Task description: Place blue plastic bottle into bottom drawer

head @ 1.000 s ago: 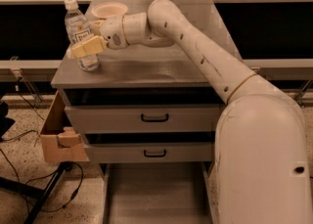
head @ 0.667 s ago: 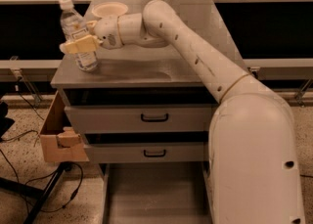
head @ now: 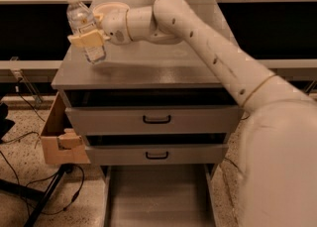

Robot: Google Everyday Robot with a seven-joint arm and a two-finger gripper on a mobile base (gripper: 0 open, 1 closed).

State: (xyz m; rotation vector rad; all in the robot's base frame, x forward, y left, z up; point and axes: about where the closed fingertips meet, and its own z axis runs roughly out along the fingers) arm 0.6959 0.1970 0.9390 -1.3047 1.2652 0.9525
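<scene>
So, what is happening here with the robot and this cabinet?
The robot's arm reaches across the grey cabinet, and its gripper is closed around the blue plastic bottle, which leans a little near the top's left edge in the view. The bottom drawer below is pulled out, and the bottle is not in it yet.

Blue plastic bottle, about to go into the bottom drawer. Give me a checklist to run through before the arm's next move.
1. Gripper on the blue plastic bottle: ok, fingers closed across its label.
2. Bottle upright: not ok, its cap leans left.
3. Bottle lifted off the cabinet top: cannot tell.
4. Bottom drawer open: ok, pulled out.
5. Path down: not ok, the two upper drawers seem ajar above it.
</scene>
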